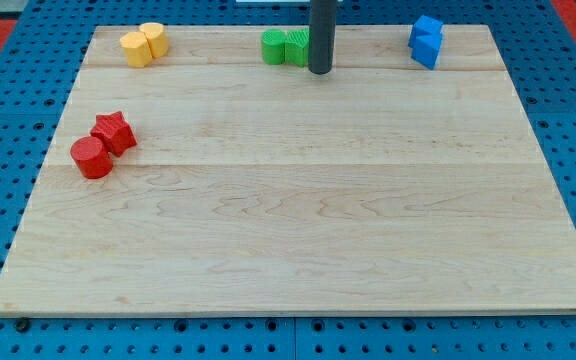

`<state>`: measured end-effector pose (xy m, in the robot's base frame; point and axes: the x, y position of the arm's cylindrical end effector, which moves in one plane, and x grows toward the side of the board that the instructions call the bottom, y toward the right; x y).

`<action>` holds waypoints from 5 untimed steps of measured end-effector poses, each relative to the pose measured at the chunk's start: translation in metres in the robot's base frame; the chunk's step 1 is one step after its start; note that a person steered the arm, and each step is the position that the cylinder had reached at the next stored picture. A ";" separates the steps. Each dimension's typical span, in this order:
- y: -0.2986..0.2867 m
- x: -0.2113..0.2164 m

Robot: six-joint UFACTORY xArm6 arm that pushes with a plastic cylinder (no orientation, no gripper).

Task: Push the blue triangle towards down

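Observation:
Two blue blocks sit together at the view's top right: one [428,27] behind and one [425,49] in front; I cannot tell which is the triangle. My tip [320,71] rests on the board near the top middle, about a hundred pixels to the left of the blue blocks and slightly lower. It stands just right of the green blocks [286,46], partly hiding the right one.
Two yellow blocks [144,44] sit at the top left. A red star [114,131] and a red cylinder [91,158] touch at the left. The wooden board [298,220] lies on a blue pegboard.

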<state>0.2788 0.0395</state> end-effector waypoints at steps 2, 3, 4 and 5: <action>0.002 0.007; 0.010 0.016; 0.014 0.023; 0.015 0.024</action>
<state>0.3026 0.0549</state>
